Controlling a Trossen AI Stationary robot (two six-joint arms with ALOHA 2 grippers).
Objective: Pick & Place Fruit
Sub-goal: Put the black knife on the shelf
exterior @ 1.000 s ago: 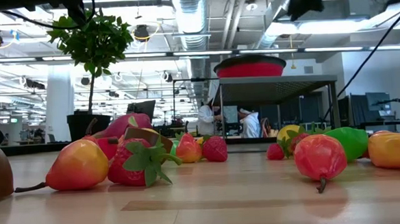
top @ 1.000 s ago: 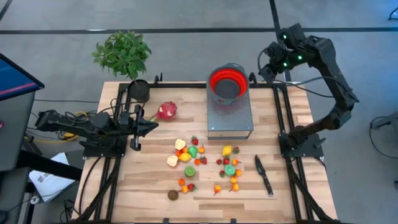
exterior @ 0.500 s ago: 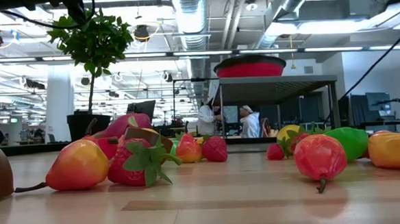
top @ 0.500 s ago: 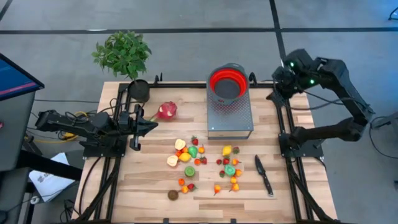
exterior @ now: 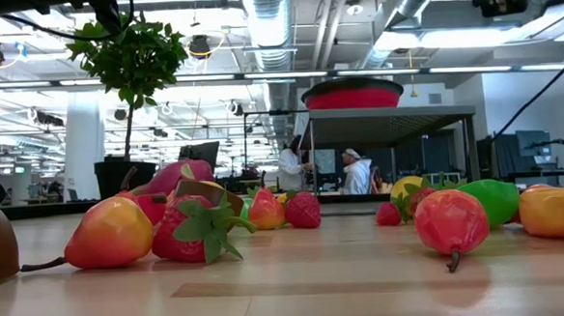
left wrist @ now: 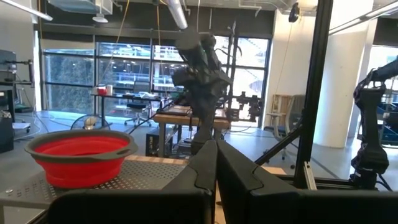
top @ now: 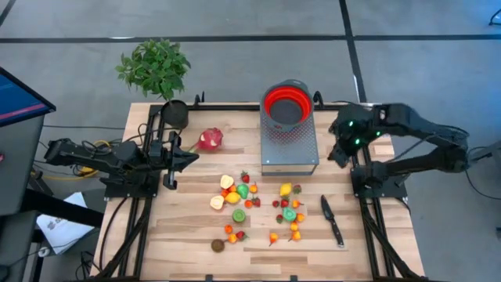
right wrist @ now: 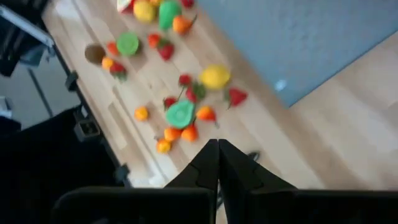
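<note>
Now lowered from its raised pose beyond the table's far right corner a second ago, the right gripper hangs over the right edge, beside the grey stand that carries the red bowl. Its wrist camera looks down on the fruit, and its fingers are pressed together on nothing. By this reading the approach has begun and no piece has been lifted. Scattered fruit lies in the middle of the table toward the near edge; the dragon fruit sits apart toward the left edge. A knife lies near the right edge. Meanwhile the left gripper waits at the left edge, arm stretched level, fingers closed and empty, unmoved over that second.
</note>
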